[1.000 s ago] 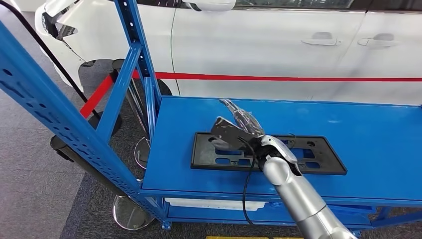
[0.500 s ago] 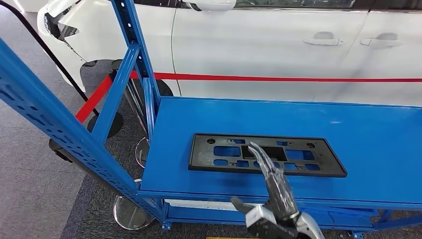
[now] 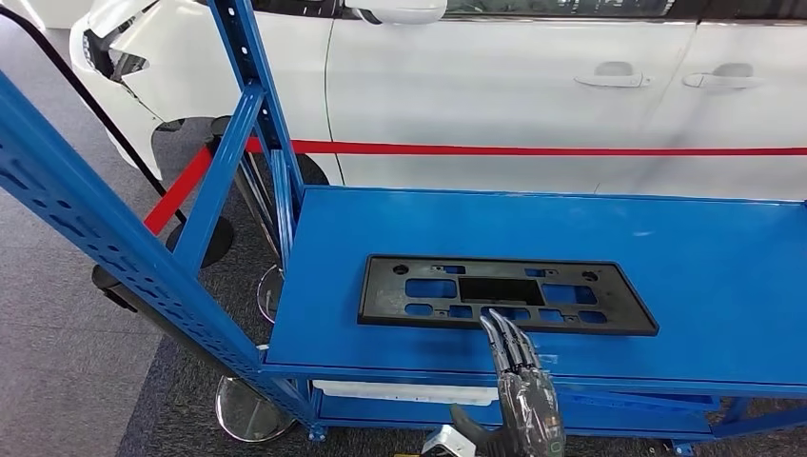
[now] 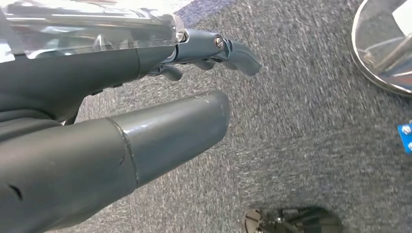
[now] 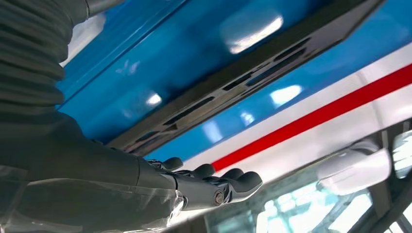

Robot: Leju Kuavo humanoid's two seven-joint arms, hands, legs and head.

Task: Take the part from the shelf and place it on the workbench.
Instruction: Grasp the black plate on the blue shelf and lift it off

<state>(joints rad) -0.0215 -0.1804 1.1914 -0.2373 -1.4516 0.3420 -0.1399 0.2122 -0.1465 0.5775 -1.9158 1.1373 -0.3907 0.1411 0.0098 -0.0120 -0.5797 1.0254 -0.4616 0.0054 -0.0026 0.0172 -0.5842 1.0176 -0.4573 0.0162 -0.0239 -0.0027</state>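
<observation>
Head view: white car body behind a red barrier belt fills the background. In front of it I see the blue metal tabletop, with a blue perforated shelf upright to its left. The flat black plastic plate with rectangular cut-outs lies on the tabletop, near the front edge, nothing gripping it.

My right hand sits low at the front edge, fingers straight and pressed together, holding nothing; the tips overlap the plate's near edge, contact I cannot tell.

Right wrist view adds the plate edge-on, flat against the blue surface, with the right hand clear of it.

Left wrist view: left hand over grey carpet floor, fingers extended, empty; a chrome stand base nearby.
</observation>
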